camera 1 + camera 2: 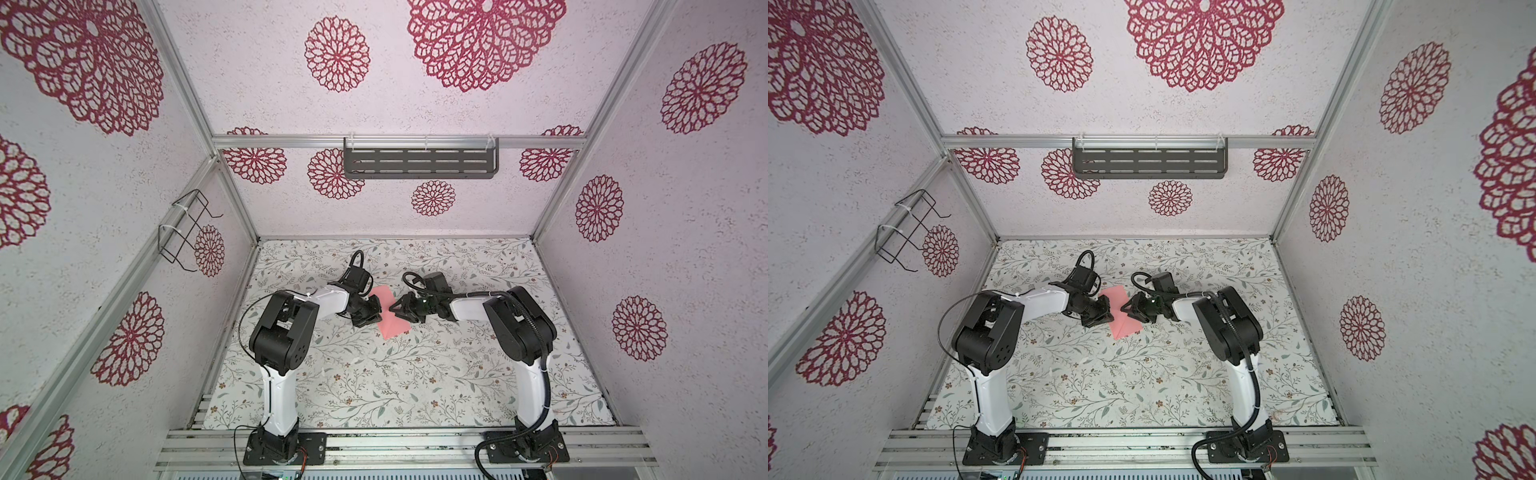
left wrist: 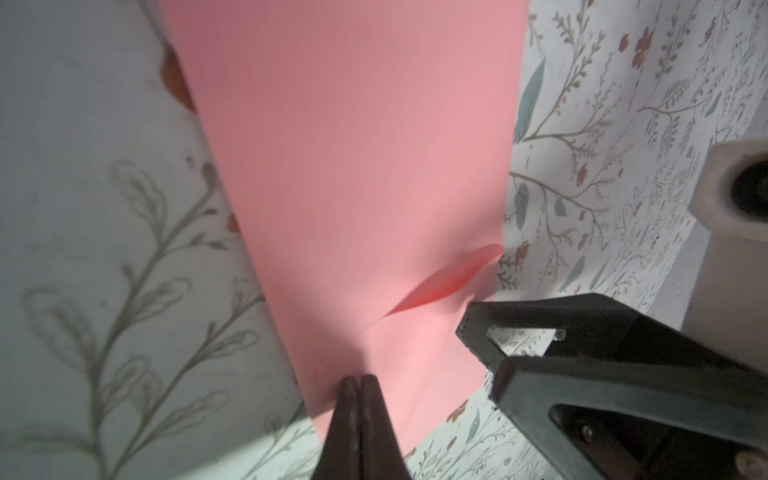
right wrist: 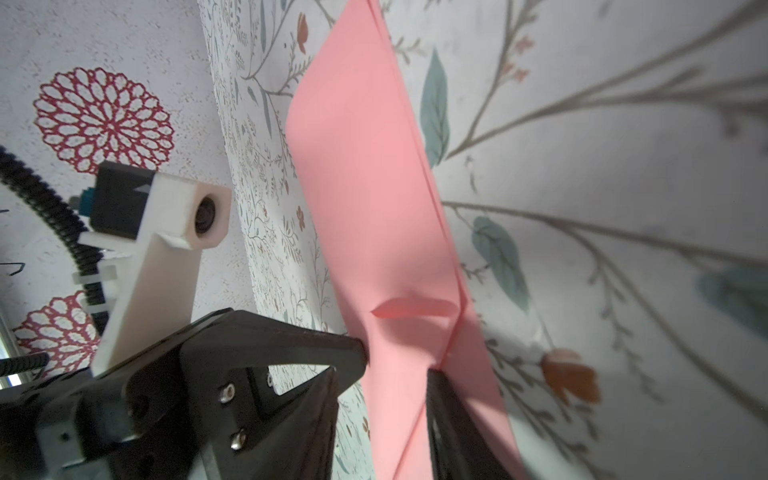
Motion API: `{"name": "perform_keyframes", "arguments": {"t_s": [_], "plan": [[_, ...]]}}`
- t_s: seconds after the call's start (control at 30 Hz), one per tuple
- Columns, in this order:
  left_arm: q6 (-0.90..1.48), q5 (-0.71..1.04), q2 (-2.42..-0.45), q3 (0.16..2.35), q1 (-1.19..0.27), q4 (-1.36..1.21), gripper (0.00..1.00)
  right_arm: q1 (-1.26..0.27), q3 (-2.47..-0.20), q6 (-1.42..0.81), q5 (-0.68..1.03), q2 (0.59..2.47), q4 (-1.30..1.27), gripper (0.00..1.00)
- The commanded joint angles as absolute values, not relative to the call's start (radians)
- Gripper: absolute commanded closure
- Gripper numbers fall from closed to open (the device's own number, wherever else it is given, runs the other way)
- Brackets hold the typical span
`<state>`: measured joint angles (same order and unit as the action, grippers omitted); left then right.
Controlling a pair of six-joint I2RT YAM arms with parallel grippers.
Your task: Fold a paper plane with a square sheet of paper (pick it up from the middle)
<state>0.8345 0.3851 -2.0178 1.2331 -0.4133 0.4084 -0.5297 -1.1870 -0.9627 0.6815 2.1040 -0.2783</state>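
Observation:
The square sheet of paper (image 1: 395,326) (image 1: 1127,326) lies folded into a salmon-pink rectangle at the middle of the floral table, between my two grippers. My left gripper (image 1: 376,309) (image 2: 357,380) is shut, and its joined tips rest on the paper (image 2: 353,187) near one edge. My right gripper (image 1: 392,309) (image 3: 397,365) is open at the opposite edge, its fingers astride the paper (image 3: 365,187); one finger (image 3: 440,386) sits against the crease. A small fold bulges up beside it (image 3: 415,307). The paper plane does not show.
The floral table cover (image 1: 415,386) is bounded by patterned walls on three sides. A dark slotted shelf (image 1: 419,162) hangs on the back wall and a wire rack (image 1: 187,232) on the left wall. Both arm bases stand on the aluminium rail (image 1: 395,444) in front.

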Motion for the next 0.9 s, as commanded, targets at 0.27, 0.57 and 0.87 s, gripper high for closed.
{"name": "perform_keyframes", "arguments": {"t_s": [0.27,0.57,0.87], "plan": [[0.847,0.305,-2.104,1.149,-0.407,0.512,0.97,-0.543,-1.079,-1.081,0.711,2.019,-0.331,0.60],[0.855,0.344,-2.067,1.130,-0.388,0.471,0.92,-0.554,-1.070,-1.097,0.723,2.030,-0.373,0.61],[0.850,0.449,-1.939,1.227,-0.380,0.407,0.85,-0.551,-1.098,-1.064,0.711,2.037,-0.398,0.64]]}}
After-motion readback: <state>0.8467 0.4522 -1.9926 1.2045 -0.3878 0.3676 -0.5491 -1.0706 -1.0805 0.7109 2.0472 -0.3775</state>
